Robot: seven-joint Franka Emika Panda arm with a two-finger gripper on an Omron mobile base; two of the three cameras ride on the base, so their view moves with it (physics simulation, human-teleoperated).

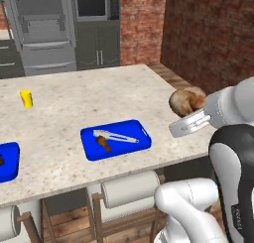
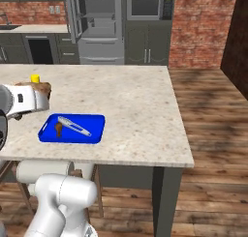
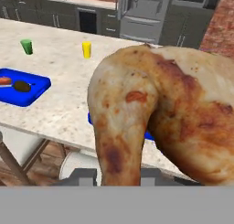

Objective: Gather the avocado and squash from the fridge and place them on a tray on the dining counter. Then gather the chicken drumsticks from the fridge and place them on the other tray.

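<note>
My gripper point(image 1: 186, 109) is shut on a golden-brown chicken drumstick point(image 1: 187, 100), held in the air over the right end of the dining counter point(image 1: 79, 95). The held drumstick point(image 3: 160, 113) looms large in the hand view with its thin end between the fingertips. Below and to the left, a blue tray point(image 1: 141, 138) holds another drumstick point(image 1: 103, 143) beside a white utensil point(image 1: 118, 136). The other tray point(image 3: 39, 85), further left, carries the dark avocado point(image 3: 21, 86) and the orange-red squash point(image 3: 4, 80). From the right base view the gripper point(image 2: 28, 99) hangs just left of the nearer tray point(image 2: 96, 127).
A yellow cup point(image 1: 26, 98) and a green cup point(image 3: 27, 46) stand on the counter behind the trays. Stools with white cushions point(image 1: 130, 188) sit under the counter's near edge. The grey fridge point(image 2: 99, 23) stands against the far wall.
</note>
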